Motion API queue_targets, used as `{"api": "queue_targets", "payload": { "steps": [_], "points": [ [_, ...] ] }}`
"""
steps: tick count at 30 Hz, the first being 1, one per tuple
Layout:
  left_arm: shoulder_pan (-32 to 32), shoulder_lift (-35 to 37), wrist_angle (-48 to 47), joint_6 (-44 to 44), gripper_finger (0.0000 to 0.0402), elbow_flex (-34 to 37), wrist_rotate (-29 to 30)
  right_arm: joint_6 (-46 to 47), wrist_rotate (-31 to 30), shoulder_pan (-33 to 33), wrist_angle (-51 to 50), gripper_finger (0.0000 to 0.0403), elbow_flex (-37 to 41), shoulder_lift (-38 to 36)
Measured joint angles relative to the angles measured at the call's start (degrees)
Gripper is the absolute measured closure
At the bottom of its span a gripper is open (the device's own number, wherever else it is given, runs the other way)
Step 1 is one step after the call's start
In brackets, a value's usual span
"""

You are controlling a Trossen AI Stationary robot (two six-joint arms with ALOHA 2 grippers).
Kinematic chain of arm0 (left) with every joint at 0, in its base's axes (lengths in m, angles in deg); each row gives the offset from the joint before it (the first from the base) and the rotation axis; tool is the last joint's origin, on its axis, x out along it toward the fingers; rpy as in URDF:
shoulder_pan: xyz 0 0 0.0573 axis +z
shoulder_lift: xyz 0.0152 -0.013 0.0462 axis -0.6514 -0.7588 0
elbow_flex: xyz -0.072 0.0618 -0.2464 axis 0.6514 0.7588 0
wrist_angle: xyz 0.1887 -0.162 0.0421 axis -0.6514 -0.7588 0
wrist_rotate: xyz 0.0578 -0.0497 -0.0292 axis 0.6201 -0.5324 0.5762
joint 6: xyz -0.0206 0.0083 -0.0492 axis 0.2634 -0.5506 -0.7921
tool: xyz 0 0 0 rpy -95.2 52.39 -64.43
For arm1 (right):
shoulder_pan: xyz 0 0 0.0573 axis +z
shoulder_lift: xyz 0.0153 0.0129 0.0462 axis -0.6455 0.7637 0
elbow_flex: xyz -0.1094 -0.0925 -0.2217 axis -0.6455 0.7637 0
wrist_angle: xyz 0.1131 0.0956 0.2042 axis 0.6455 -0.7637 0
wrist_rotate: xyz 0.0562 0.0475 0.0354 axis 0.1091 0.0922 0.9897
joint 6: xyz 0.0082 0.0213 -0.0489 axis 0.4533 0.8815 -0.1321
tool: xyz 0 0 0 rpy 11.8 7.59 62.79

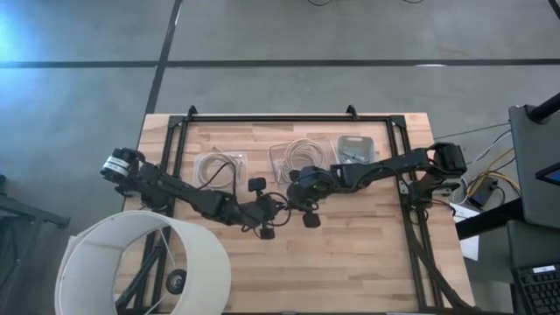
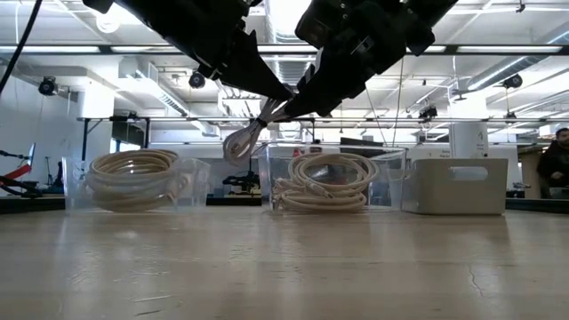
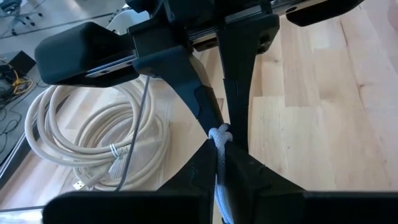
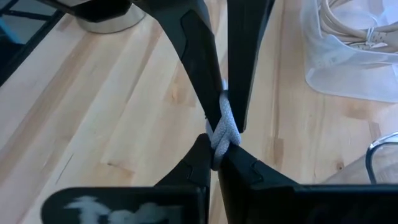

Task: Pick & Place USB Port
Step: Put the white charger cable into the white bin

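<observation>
Both claws meet tip to tip above the middle of the light wooden bench (image 1: pixel 350 254), right claw (image 4: pixel 217 152) and left claw (image 3: pixel 219 146) each clamped shut on the same grey-white braided cable (image 2: pixel 244 140), so neither arm is nearer; the cable sits exactly between them. Cable hangs clear of the bench: low view shows its coiled loop drooping under the joined fingertips, in front of the bins. Long axis of the gripped stretch runs along the line between the two claws, pinched end-on from opposite sides. Looks like a mid-air handover or a two-arm hold; next move turns on one claw letting go while the other carries. Behind, in a row at the far edge: clear plastic bin with cream coiled cables (image 1: pixel 219 168) on the left, second clear bin of cream coils (image 1: pixel 302 157) in the middle, grey box bin (image 1: pixel 357 149) on the right. White lampshade-like drum (image 1: pixel 140 262) beside the near-left corner, not involved.
</observation>
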Motion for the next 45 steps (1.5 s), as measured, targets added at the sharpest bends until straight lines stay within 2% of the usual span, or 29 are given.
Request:
{"api": "queue_targets", "payload": {
  "steps": [6, 9, 12, 26, 30, 38, 45],
  "points": [
    [0.0, 0.0, 0.2, 0.0, 0.0374, 0.0, -0.1, 0.2, -0.7, 0.0, -1.7, 0.0389, -0.4, -0.2],
    [0.1, 0.0, -0.1, 0.0, 0.0374, 0.0, 0.0, 0.2, -5.0, 0.1, -3.0, 0.0389, -0.4, -0.3],
    [0.1, 0.0, -0.3, 0.1, 0.0374, 0.0, 0.2, 1.0, -6.8, 0.1, -3.9, 0.039, -0.4, -0.3],
    [0.0, 0.0, -1.3, 0.7, 0.037, 0.1, -0.1, 1.5, -7.3, 0.0, -4.1, 0.039, -0.4, -0.4],
    [0.0, 0.0, -1.5, 0.7, 0.0341, 0.1, -0.4, 1.5, -7.4, 0.0, -4.1, 0.039, -0.3, -0.4],
    [0.0, 0.0, -1.4, 0.7, 0.0252, 0.1, -0.4, 1.5, -7.5, 0.0, -4.1, 0.039, -0.3, -0.4],
    [0.0, 0.0, -1.2, 0.7, 0.0223, 0.1, -0.4, 1.2, -7.5, 0.0, -7.9, 0.039, -0.3, -0.9]
  ]
}}
